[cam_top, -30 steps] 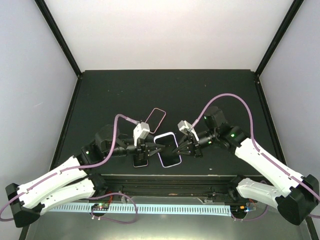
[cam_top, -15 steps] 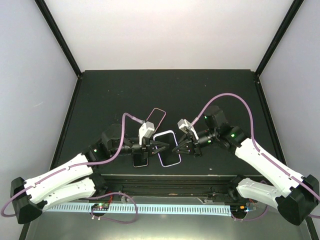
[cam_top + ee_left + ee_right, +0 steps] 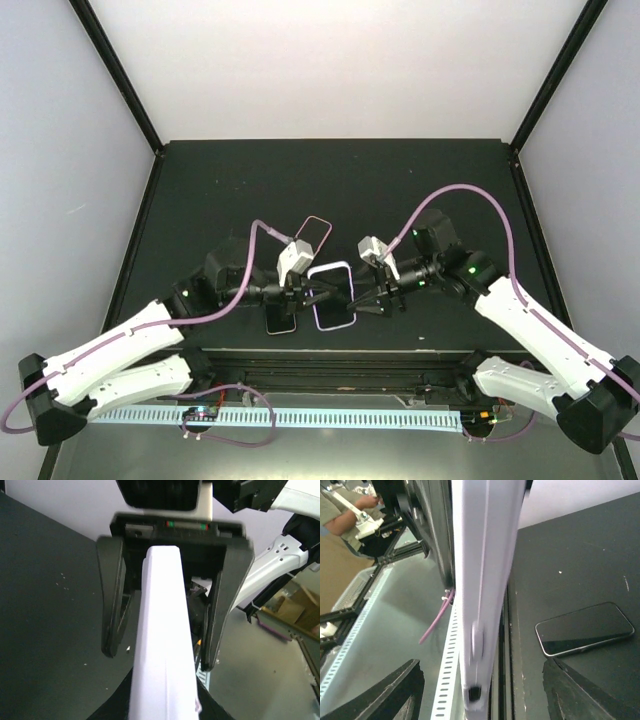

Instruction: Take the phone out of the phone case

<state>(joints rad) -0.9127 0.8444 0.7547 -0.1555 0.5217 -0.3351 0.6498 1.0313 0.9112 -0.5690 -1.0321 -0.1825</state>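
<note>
The phone case [image 3: 333,297] is lavender with a dark screen showing in it, so the phone sits inside. It lies between my two grippers near the table's front edge. My left gripper [image 3: 318,296] is shut on its left edge. In the left wrist view the case [image 3: 162,630] runs edge-on out of my left gripper [image 3: 162,705]. My right gripper [image 3: 362,298] is open at the case's right edge, its fingers [image 3: 112,605] standing clear on both sides. In the right wrist view the case [image 3: 485,580] hangs between the wide-apart fingers of my right gripper [image 3: 490,690].
A bare dark phone [image 3: 281,319] lies just left of the case, also seen on the table [image 3: 585,630]. A pink-rimmed phone or case [image 3: 312,236] lies behind. The table's front edge and a perforated rail [image 3: 300,415] are right below.
My right gripper has opened and let go of the case's right edge. My left gripper has moved right and closed on the left edge.
</note>
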